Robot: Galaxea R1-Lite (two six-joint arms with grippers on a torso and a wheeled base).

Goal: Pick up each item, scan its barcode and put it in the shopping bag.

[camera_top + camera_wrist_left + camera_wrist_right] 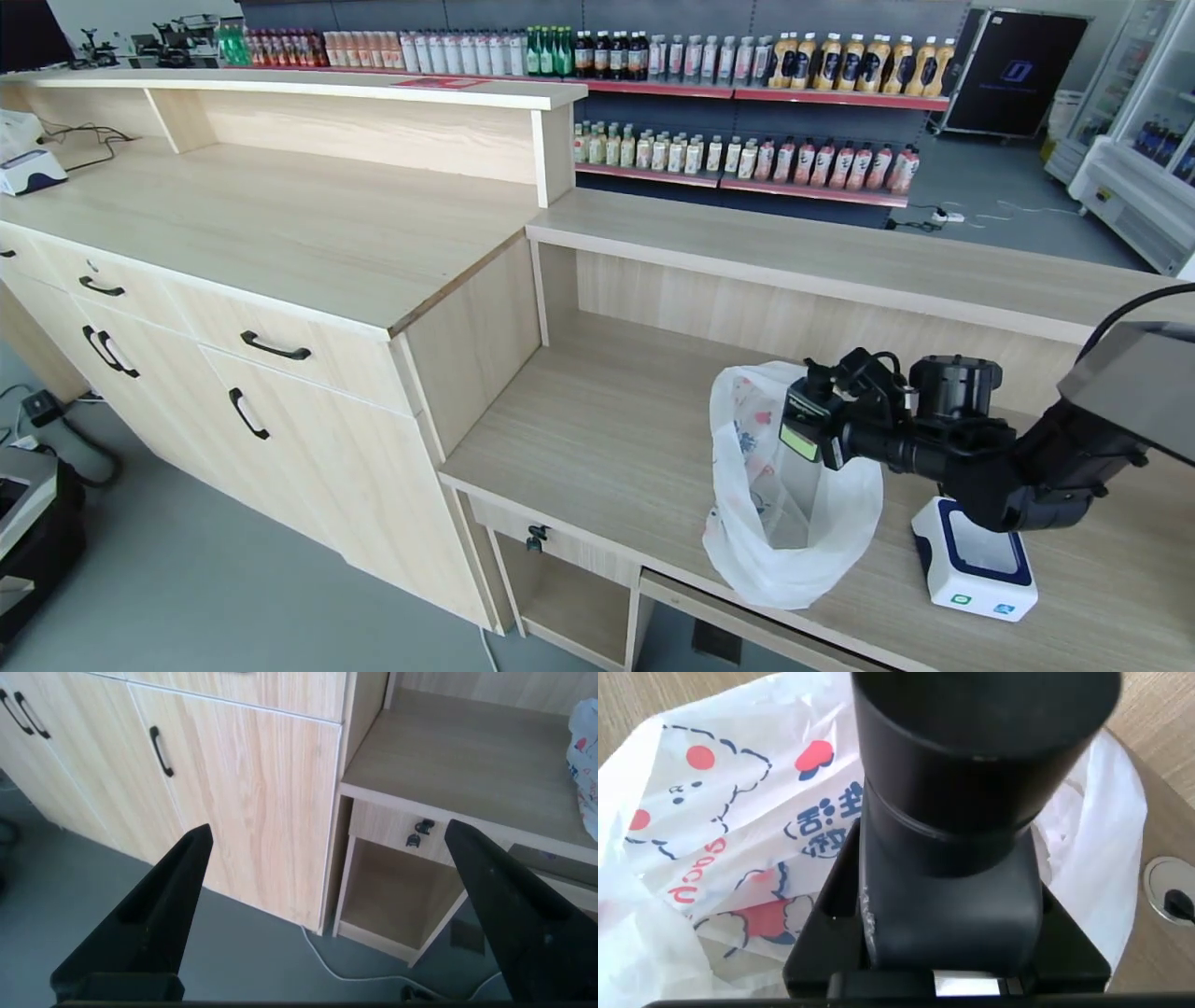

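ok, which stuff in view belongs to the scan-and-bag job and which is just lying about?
Job: white plastic shopping bag, open on the lower counter; white-and-blue scanner beside it; right gripper over the bag's mouth.
Lying about: drink bottles on the back shelves; small device with cables on the upper counter; glass-door fridges.

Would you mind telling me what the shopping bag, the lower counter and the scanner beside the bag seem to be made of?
The shopping bag looks like thin plastic film: white, semi-translucent, crinkled, printed. The lower counter is matte wood-grain board, probably laminate, though solid wood cannot be excluded. The scanner seems hard moulded plastic, white with a glossy window.
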